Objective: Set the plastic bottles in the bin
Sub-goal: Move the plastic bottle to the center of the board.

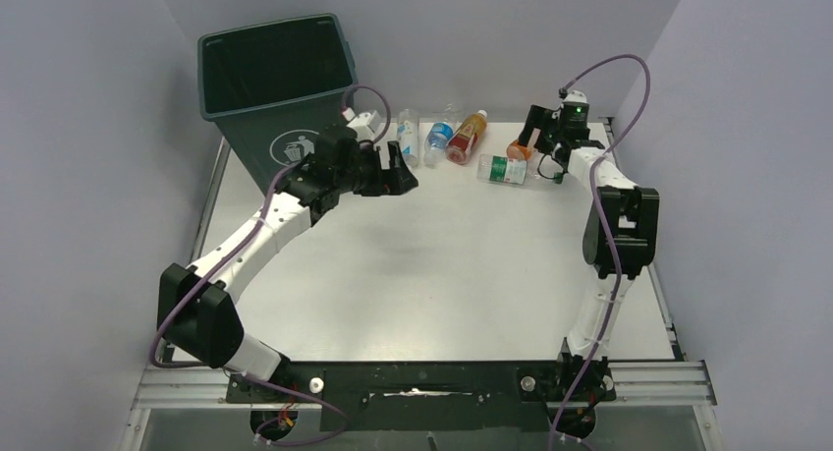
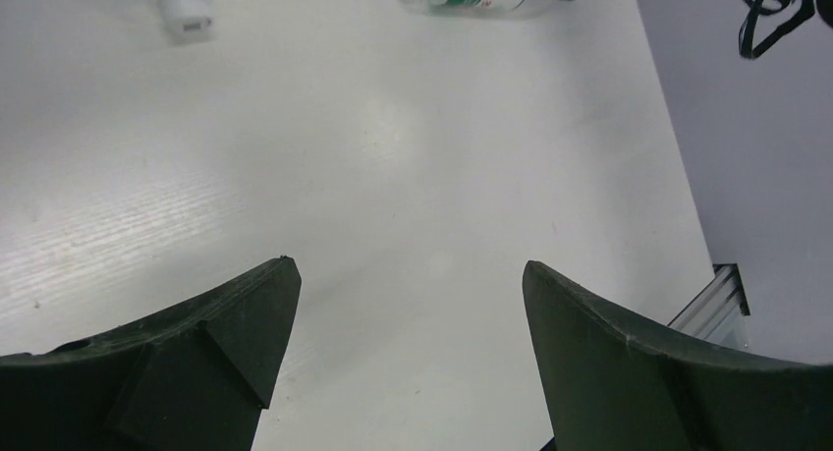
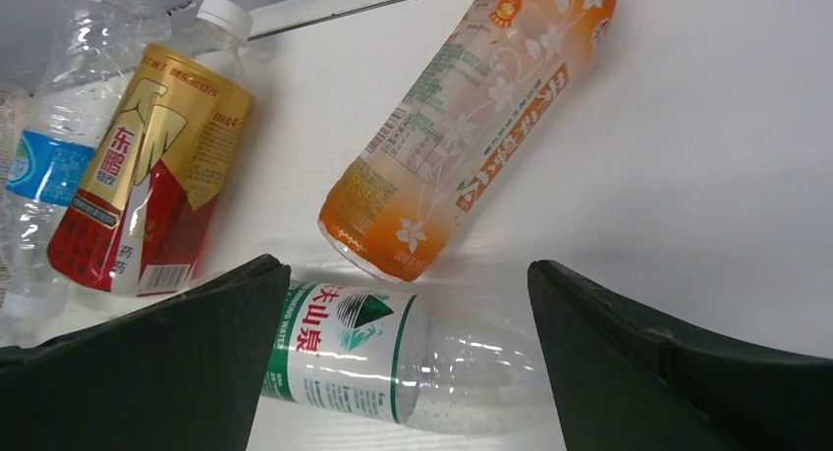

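Observation:
The dark green bin (image 1: 275,78) stands at the back left. Several plastic bottles lie along the back of the white table (image 1: 442,274): a clear one (image 1: 408,137), a blue-labelled one (image 1: 439,137), a red and gold one (image 1: 467,137) and a green-labelled one (image 1: 503,169). My right gripper (image 1: 538,148) hangs open over the green-labelled bottle (image 3: 393,358), whose clear end lies between the fingers without touching them. An orange bottle (image 3: 472,127) lies just beyond. My left gripper (image 1: 405,171) is open and empty beside the bin, over bare table (image 2: 408,274).
In the right wrist view the red and gold bottle (image 3: 147,176) and the blue-labelled clear bottle (image 3: 49,166) lie to the left, close to the back edge. Grey walls enclose the table on three sides. Purple cables loop from both wrists.

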Tool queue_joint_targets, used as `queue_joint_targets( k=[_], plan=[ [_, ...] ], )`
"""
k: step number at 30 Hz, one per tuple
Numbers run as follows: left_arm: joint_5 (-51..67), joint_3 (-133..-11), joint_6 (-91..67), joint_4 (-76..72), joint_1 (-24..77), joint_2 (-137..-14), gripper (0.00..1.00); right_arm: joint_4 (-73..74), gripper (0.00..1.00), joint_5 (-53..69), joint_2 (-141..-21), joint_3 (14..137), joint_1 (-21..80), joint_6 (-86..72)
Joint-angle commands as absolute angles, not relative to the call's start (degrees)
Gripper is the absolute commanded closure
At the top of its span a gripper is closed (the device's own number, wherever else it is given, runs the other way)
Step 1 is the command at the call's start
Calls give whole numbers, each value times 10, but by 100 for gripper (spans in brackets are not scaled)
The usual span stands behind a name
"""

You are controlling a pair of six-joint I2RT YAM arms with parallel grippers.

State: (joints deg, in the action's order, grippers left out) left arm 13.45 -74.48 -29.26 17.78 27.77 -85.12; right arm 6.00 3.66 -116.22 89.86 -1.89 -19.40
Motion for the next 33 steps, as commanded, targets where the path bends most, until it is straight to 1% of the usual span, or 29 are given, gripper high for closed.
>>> queue_joint_targets(
  k=[1,5,8,16,21,26,30,33],
  plan=[
    [106,-738,-284,154,296,-868,15,62,2,42,-1201,939,-6,-182],
    [100,-740,-281,151,299,-884,15,60,2,41,-1202,922,4,-172],
    [100,-747,-280,150,300,-894,15,51,1,37,-1179,877,13,-164],
    [109,-749,-286,135,308,-914,15,1,0,35,-1045,670,47,-157],
    [113,-730,-299,119,327,-916,15,5,0,28,-969,593,74,-162],
    [112,-686,-323,93,369,-901,15,52,1,0,-876,563,76,-165],
    [108,-638,-339,59,410,-894,15,174,2,-16,-787,557,76,-207],
    [109,-628,-341,43,415,-907,15,261,2,21,-707,525,77,-277]
  ],
)
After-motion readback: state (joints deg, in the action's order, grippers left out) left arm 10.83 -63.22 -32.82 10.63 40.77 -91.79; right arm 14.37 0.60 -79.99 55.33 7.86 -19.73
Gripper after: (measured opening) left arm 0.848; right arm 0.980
